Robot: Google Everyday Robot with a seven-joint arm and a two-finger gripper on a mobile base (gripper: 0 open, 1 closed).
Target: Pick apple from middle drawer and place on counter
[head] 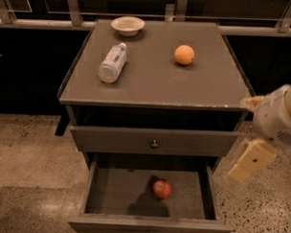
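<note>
Apple in middle drawer, left of and below claw; claw is open.

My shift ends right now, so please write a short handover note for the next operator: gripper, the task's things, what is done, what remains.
Gripper: right of the cabinet, just above counter height, apart from the apple.
Apple: on the floor of the open middle drawer, near its centre.
Counter: holds an orange, a bottle lying down and a bowl.
Done: drawer open.
Left: grasp the apple, lift it, place it on the counter.
</note>
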